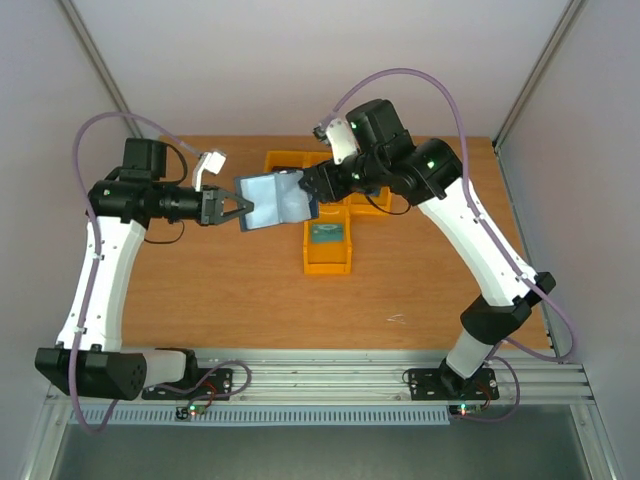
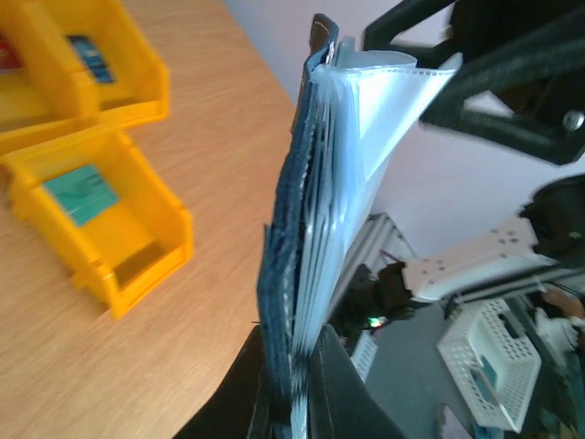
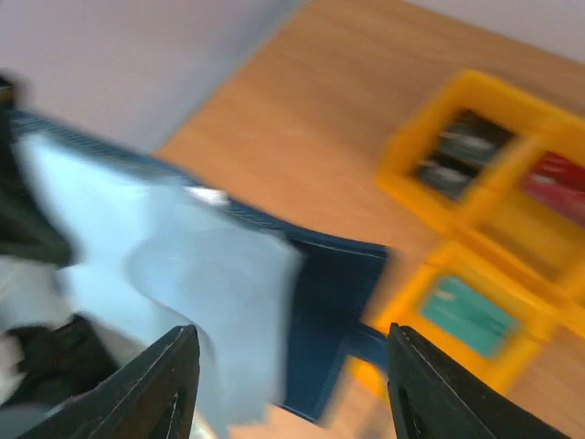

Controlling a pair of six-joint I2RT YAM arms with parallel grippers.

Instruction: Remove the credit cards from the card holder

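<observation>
The card holder (image 1: 275,200) is open and held above the table, with its pale blue-grey inside and clear sleeves showing. My left gripper (image 1: 240,212) is shut on its left edge; in the left wrist view the holder (image 2: 306,229) stands edge-on between my fingers. My right gripper (image 1: 318,190) is open at the holder's right edge; in the blurred right wrist view the holder (image 3: 228,302) lies between and beyond my spread fingers (image 3: 155,384). A teal card (image 1: 325,234) lies in the nearest yellow bin. No card shows in the sleeves.
Several joined yellow bins (image 1: 300,160) stand at the back middle of the wooden table (image 1: 200,300). The nearest bin (image 1: 328,262) holds the teal card; others hold dark and red cards (image 3: 558,178). Grey walls close in both sides.
</observation>
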